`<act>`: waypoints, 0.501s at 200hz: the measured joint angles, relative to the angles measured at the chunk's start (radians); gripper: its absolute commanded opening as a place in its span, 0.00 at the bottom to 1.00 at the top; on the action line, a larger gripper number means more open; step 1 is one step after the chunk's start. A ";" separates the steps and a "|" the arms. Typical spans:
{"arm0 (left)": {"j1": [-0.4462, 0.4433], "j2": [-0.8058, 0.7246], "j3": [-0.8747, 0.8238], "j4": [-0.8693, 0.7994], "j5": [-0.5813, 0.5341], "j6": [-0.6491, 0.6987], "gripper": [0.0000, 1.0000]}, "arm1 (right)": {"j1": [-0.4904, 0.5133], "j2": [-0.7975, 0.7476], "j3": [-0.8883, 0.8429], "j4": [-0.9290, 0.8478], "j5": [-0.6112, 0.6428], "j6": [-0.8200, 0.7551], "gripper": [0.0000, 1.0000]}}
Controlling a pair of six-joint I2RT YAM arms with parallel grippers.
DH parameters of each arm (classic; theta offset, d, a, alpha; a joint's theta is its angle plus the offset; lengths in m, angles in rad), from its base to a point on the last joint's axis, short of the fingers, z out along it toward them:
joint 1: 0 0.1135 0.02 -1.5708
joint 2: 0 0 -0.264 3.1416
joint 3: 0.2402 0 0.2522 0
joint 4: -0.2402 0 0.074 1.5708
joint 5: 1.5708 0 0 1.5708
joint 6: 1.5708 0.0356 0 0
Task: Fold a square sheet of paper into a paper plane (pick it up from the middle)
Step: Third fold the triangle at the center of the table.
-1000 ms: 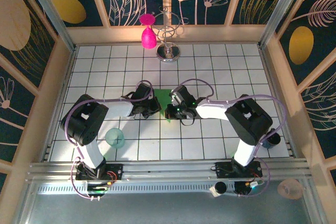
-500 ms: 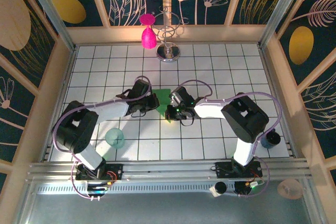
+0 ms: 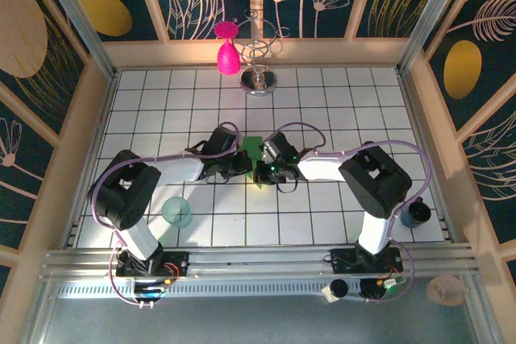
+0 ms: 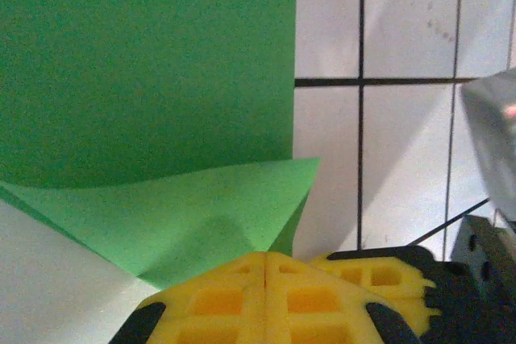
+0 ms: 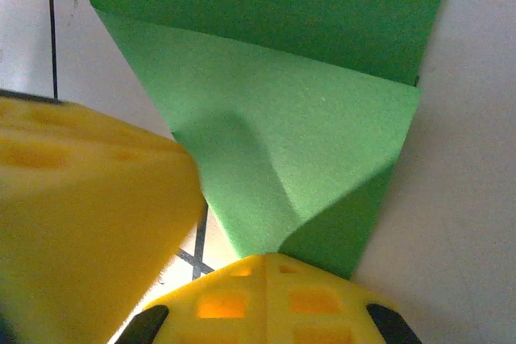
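From above, the square sheet of paper [image 3: 251, 148] lies mostly hidden beneath the left arm [image 3: 216, 152] and right arm [image 3: 284, 155]; a dark cup [image 3: 419, 214] sits in plain view beside the right arm. At the left wrist, the sheet runs off the top and left edges, the left gripper [image 4: 264, 271] is cropped below, and a grey shape [image 4: 492, 114] at right is too blurred to name. At the right wrist, a yellow mass [image 5: 85, 223] is out of focus beside the cropped right gripper [image 5: 264, 279].

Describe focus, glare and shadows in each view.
Top external: evenly lit, sharp, glare on the chrome stand base. Left wrist: green paper grainy, a grey blur at the right edge. Right wrist: a near yellow shape out of focus, soft shadow across the paper.
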 measured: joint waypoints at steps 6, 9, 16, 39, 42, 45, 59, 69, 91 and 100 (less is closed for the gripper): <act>0.000 0.002 0.000 0.003 0.001 -0.001 0.05 | -0.002 0.000 0.000 0.000 -0.003 0.000 0.00; 0.000 0.003 0.000 0.003 0.000 -0.003 0.05 | -0.002 0.000 0.001 0.000 -0.004 0.000 0.00; 0.002 0.009 0.000 0.006 0.000 -0.006 0.05 | -0.002 0.001 0.002 0.000 -0.005 0.000 0.00; 0.002 0.028 0.000 0.019 0.000 -0.022 0.05 | -0.003 0.002 0.002 0.000 -0.007 0.000 0.00; 0.002 0.030 -0.001 0.021 0.000 -0.024 0.05 | -0.003 0.002 0.002 0.000 -0.007 0.000 0.00; 0.002 0.032 -0.002 0.022 0.000 -0.025 0.05 | -0.003 0.002 0.002 0.000 -0.007 0.000 0.00; 0.003 0.042 -0.002 0.021 -0.008 -0.027 0.04 | -0.003 0.002 0.002 -0.002 -0.007 0.000 0.00; 0.003 0.048 -0.002 0.018 -0.015 -0.027 0.03 | -0.003 0.002 0.004 -0.004 -0.007 0.000 0.00; 0.000 0.050 -0.002 0.004 -0.043 -0.027 0.03 | -0.003 0.003 0.004 -0.004 -0.006 0.000 0.00; -0.001 0.050 -0.002 0.001 -0.052 -0.027 0.03 | -0.003 0.003 0.004 -0.005 -0.006 0.000 0.00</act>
